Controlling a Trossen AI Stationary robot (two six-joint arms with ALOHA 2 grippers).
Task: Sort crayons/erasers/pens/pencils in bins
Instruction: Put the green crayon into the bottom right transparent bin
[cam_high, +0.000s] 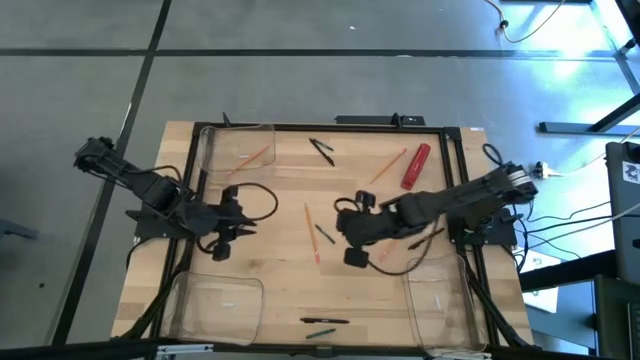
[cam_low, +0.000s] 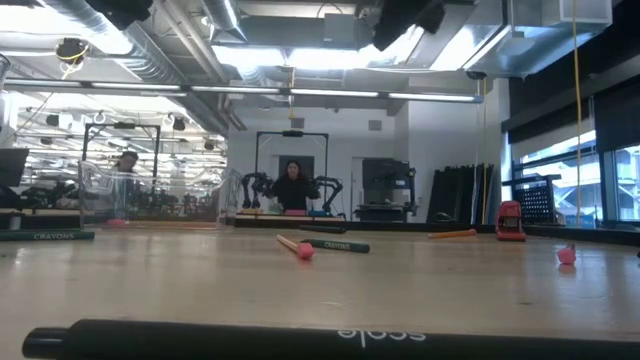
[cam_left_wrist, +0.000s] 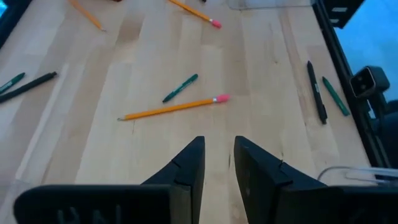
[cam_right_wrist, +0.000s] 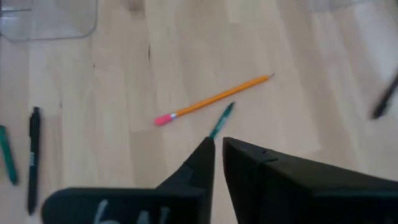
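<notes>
Now, tabletop: pale wooden tabletop (cam_high: 290, 275) inside a black frame.
Right gripper: right gripper (cam_right_wrist: 217, 149) hangs near the centre, jaws slightly apart with a narrow gap, pinching nothing; just beyond its tips lie a green crayon (cam_right_wrist: 221, 120) and an orange pencil with a pink eraser (cam_right_wrist: 214, 99).
Left gripper: left gripper (cam_left_wrist: 219, 155) waits at 9 o'clock, jaws parted and empty.
Pens: black pen (cam_high: 322, 321) at 6 o'clock; another black pen (cam_high: 322, 151) at 12.
Bins: clear plastic bins at 11 (cam_high: 205, 150), 7 (cam_high: 180, 300) and 5 o'clock (cam_high: 412, 300).
Stapler: red stapler (cam_high: 416, 166) at 1 o'clock.
</notes>
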